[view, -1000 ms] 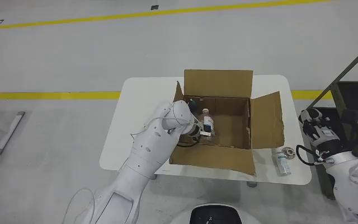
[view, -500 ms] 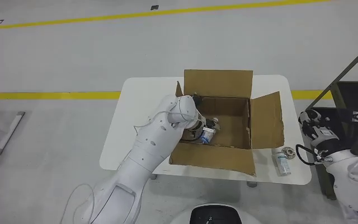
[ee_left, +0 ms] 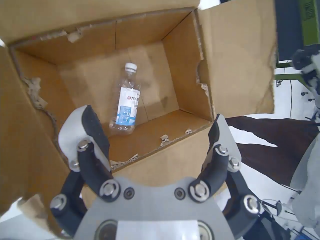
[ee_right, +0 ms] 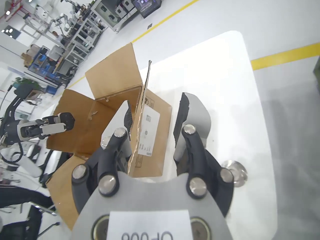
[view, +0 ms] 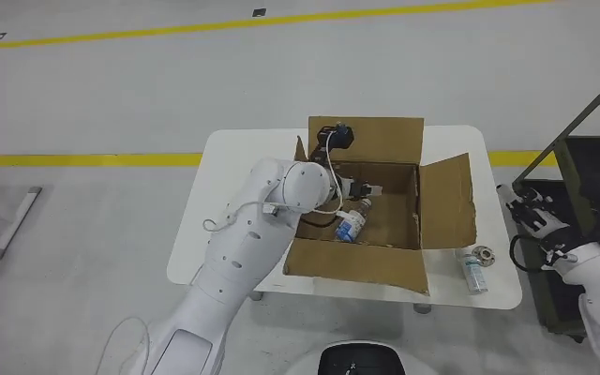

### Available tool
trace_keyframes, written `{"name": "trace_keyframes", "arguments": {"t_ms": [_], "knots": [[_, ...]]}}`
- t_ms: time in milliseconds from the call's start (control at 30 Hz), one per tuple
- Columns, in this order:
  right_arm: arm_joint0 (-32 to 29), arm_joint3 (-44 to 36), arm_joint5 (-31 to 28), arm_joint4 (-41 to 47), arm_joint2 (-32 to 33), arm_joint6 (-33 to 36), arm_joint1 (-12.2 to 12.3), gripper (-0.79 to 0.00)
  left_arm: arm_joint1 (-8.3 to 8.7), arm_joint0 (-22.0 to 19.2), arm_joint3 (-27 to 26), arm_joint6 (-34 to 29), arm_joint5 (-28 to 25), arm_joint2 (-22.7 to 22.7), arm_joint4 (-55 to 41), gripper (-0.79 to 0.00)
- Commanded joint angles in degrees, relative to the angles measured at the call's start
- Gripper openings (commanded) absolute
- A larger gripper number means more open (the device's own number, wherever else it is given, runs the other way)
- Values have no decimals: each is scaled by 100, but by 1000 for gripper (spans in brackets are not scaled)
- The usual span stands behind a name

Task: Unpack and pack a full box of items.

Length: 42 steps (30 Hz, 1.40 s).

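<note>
My left claw (ee_left: 152, 123) hangs wide open and empty over one rim of the brown cardboard box (ee_left: 187, 58). The clear plastic bottle with white cap (ee_left: 125, 106) lies on the box floor, its base close to one wall and free floor around the rest. My right claw (ee_right: 156, 103) is also open and empty, near the right edge of the white table (ee_right: 225, 76).

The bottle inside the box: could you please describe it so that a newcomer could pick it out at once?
On the white table stands an open cardboard box. On its floor lies a clear bottle with a white cap and blue label. Unlike the similar bottle on the table, it is inside the box.
</note>
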Motion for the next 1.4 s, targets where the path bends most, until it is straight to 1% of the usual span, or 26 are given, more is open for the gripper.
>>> {"name": "trace_keyframes", "arguments": {"t_ms": [0, 67, 100, 133, 200, 233, 300, 333, 367, 433, 467, 533, 600, 667, 700, 767, 800, 833, 867, 1067, 1167, 1267, 1367], "knots": [[125, 205, -101, 426, -43, 283, 7, -108, 91, 149, -488, -29, -93, -271, 178, 0], [248, 440, -154, 705, -104, 475, 14, -157, 169, 291, -859, -46, -137, -534, 326, 0], [313, 504, -185, 736, -137, 518, 18, -160, 205, 381, -1001, -73, -113, -695, 321, 0], [354, 577, -203, 701, -173, 559, 25, -160, 241, 459, -1122, -88, -108, -840, 375, 0], [429, 613, -110, 369, -264, 581, 43, -172, 310, 616, -1207, -248, -38, -1082, 508, 0], [470, 638, -107, 446, -325, 592, 40, -206, 337, 676, -1261, -277, -47, -1177, 564, 0], [530, 711, -37, 378, -397, 602, 45, -299, 390, 826, -1174, -346, -10, -1331, 734, 0], [572, 757, -29, 489, -446, 628, 42, -376, 409, 880, -1174, -355, -2, -1372, 819, 0], [615, 824, -21, 544, -488, 691, 44, -425, 421, 956, -1147, -371, 27, -1426, 771, 0], [701, 905, -6, 414, -570, 817, 60, -453, 445, 1038, -1157, -400, 18, -1480, 811, 0], [739, 941, 9, 396, -616, 854, 64, -493, 455, 1079, -1123, -419, 41, -1506, 818, 0], [800, 1010, 13, 392, -696, 895, 68, -520, 472, 1118, -1095, -448, 38, -1510, 907, 0], [856, 1081, 27, 359, -749, 906, 74, -579, 487, 1116, -1083, -491, 42, -1493, 1059, 0], [902, 1126, 14, 346, -794, 912, 80, -671, 493, 1124, -1066, -488, 83, -1515, 1051, 0], [915, 1144, 14, 333, -812, 917, 83, -696, 499, 1120, -1053, -490, 85, -1512, 1105, 0], [949, 1171, 9, 302, -843, 926, 90, -714, 506, 1113, -1059, -481, 133, -1522, 1156, 0], [964, 1185, 10, 292, -852, 924, 94, -751, 508, 1113, -1070, -472, 152, -1537, 1144, 0], [975, 1194, 8, 280, -861, 917, 97, -770, 514, 1106, -1081, -480, 150, -1543, 1178, 0], [982, 1201, 8, 271, -869, 910, 101, -785, 524, 1091, -1109, -500, 164, -1549, 1283, 0], [990, 1200, -11, 125, -928, 856, 121, -785, 570, 1117, -1366, -646, 289, -1759, 1318, 0], [994, 1211, -6, 121, -959, 820, 126, -785, 602, 1123, -1331, -768, 306, -1800, 1545, 0], [1000, 1222, -19, 124, -975, 811, 134, -785, 615, 1175, -1173, -790, 263, -1827, 1506, 0], [1002, 1226, -20, 144, -984, 799, 141, -785, 613, 1206, -905, -794, 130, -1735, 1449, 0]]}}
